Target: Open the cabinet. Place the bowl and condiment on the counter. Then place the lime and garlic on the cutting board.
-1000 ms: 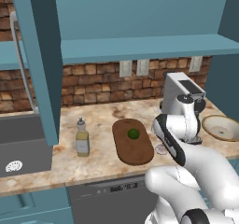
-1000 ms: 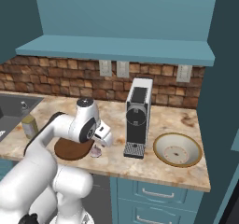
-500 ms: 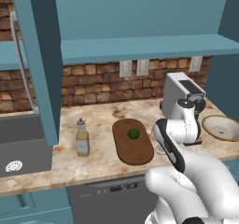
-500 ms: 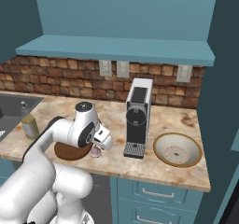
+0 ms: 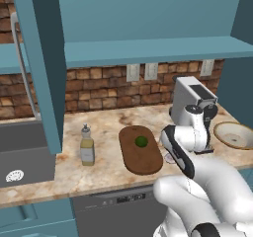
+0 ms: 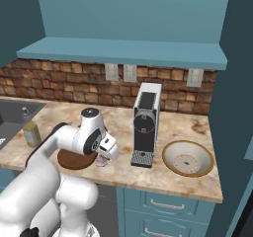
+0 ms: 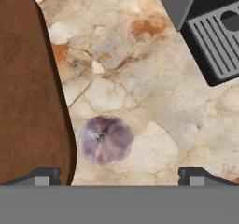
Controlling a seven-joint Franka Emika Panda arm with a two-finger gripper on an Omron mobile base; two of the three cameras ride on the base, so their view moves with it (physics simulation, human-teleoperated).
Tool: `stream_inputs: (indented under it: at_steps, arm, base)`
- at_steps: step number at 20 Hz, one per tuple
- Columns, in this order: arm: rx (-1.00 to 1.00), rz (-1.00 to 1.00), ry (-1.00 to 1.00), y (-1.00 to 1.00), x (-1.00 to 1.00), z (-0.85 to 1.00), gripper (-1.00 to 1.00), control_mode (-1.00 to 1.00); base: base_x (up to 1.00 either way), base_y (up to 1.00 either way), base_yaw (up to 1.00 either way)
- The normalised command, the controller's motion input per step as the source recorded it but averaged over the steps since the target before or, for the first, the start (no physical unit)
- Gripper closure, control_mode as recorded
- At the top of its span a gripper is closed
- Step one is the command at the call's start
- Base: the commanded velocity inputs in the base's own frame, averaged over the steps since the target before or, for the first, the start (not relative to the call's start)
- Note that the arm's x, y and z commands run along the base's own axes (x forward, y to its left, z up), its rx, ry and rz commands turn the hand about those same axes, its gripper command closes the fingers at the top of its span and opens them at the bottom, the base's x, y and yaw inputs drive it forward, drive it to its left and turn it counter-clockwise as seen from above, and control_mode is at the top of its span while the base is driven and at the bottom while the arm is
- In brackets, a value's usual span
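One thing decides our next move: in the hand view the garlic (image 7: 105, 140) lies on the counter (image 7: 140, 92) at lower centre, just right of the cutting board (image 7: 28, 101), left of midway between our gripper's (image 7: 119, 174) wide, empty fingertips.

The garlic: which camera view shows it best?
The hand view: the pale purple-streaked garlic bulb lies unobstructed on the marbled counter beside the dark brown cutting board. Both base views show a sliver behind the arm.

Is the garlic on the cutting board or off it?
Off. The garlic lies on the counter beside the cutting board, clear of its edge.
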Motion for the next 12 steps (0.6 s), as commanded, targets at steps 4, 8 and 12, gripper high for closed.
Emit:
stream_inputs:
  at_steps: [4, 8, 12]
  arm:
    - [0.00, 0.02, 0.03, 0.04, -0.01, -0.24, -1.00, -1.00]
    - [0.00, 0.02, 0.01, 0.00, -0.02, -0.29, -1.00, -1.00]
    - [0.01, 0.02, 0.00, 0.00, 0.00, -0.33, -1.00, -1.00]
  base:
    - [0.00, 0.00, 0.00]
    - [0.00, 0.00, 0.00]
    - [0.00, 0.00, 0.00]
